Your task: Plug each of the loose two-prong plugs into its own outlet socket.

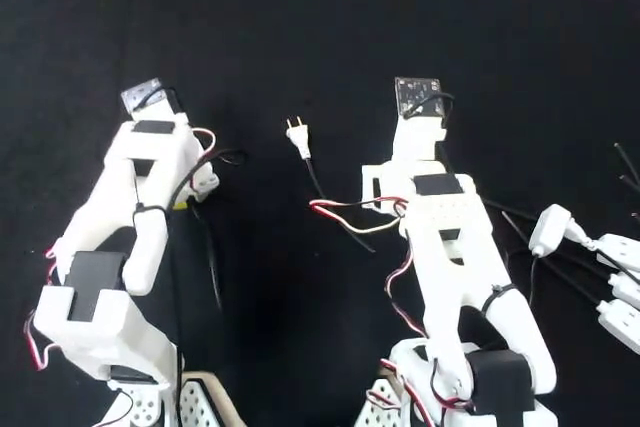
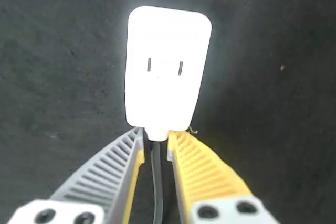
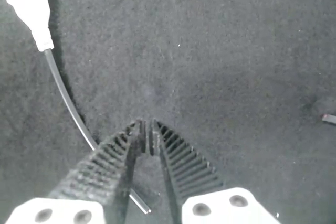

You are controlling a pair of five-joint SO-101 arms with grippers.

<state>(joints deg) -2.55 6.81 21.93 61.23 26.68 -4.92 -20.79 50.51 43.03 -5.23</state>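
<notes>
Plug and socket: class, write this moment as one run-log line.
left gripper: shut on socket neck | right gripper: shut, empty | plug: loose, unplugged, apart from right gripper

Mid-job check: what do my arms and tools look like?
Left arm and right arm: white shells, black motor blocks, loose red, white and black wires. Left tool: ribbed fingers, one grey, one yellow. Right tool: ribbed dark fingers.

Bright glare washes out the white outlet socket.

White plug lying loose, white socket face-up, unplugged
</notes>
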